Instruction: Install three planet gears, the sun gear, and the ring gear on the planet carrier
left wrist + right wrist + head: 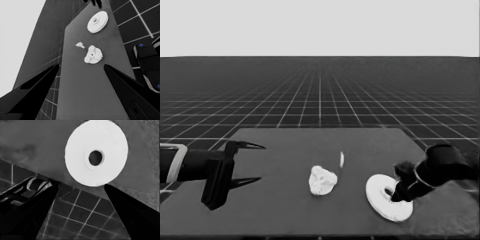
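Parked over the surface's left end, fingers spread wide and empty: left end effector. Found near mid-surface: smaller round part, toothed gears seated on it, thin white piece just beside, toward the far edge. Poised at the larger round part by the front right corner: right end effector, fingers wide, nothing gripped yet. Called for, most likely: an even grip across the rim, a level lift, then careful centring over the gears before lowering.

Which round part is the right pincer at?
The larger round part, alone at the table's right end; the right pincer is over it. The smaller round part, mid-table, bears gears.
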Available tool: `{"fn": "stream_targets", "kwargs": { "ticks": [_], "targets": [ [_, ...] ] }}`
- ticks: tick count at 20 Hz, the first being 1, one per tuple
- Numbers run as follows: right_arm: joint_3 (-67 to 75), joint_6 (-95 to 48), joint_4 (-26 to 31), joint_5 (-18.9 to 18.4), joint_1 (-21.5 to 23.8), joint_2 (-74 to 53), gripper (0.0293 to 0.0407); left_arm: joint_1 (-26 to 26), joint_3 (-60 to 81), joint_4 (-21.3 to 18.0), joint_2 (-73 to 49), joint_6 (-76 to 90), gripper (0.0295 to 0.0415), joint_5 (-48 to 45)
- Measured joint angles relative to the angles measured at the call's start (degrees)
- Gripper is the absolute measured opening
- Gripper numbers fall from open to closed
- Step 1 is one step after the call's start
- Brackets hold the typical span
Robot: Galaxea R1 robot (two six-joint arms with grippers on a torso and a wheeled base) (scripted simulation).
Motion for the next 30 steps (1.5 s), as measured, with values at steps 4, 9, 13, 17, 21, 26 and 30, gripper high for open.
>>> {"fn": "stream_targets", "kwargs": {
  "ticks": [4, 9, 13, 17, 21, 26, 30],
  "targets": [
    [-15.73, 10.97, 7.13, -5.33, 2.89, 7.78, 0.0385, 0.0, 0.0, 0.0, 0.0, 0.0, 0.0385, 0.0],
    [-19.69, 11.74, 2.7, -3.17, -2.6, 9.74, 0.0385, 0.0, 0.0, 0.0, 0.0, 0.0, 0.0385, 0.0],
    [-23.98, 10.83, -3.17, 0.73, -10.02, 11.89, 0.0385, 0.0, 0.0, 0.0, 0.0, 0.0, 0.0385, 0.0],
    [-24.64, 10.69, -3.78, 1.23, -10.75, 12.22, 0.0385, 0.0, 0.0, 0.0, 0.0, 0.0, 0.0385, 0.0],
    [-24.7, 10.67, -3.85, 1.27, -10.81, 12.24, 0.0348, 0.0, 0.0, 0.0, 0.0, 0.0, 0.0385, 0.0],
    [-24.71, 10.67, -3.85, 1.27, -10.81, 12.25, 0.0348, 0.0, 0.0, 0.0, 0.0, 0.0, 0.0385, 0.0],
    [-19.41, 12.03, 3.35, -3.67, -2.41, 9.66, 0.0348, 0.0, 0.0, 0.0, 0.0, 0.0, 0.0385, 0.0]
  ]
}}
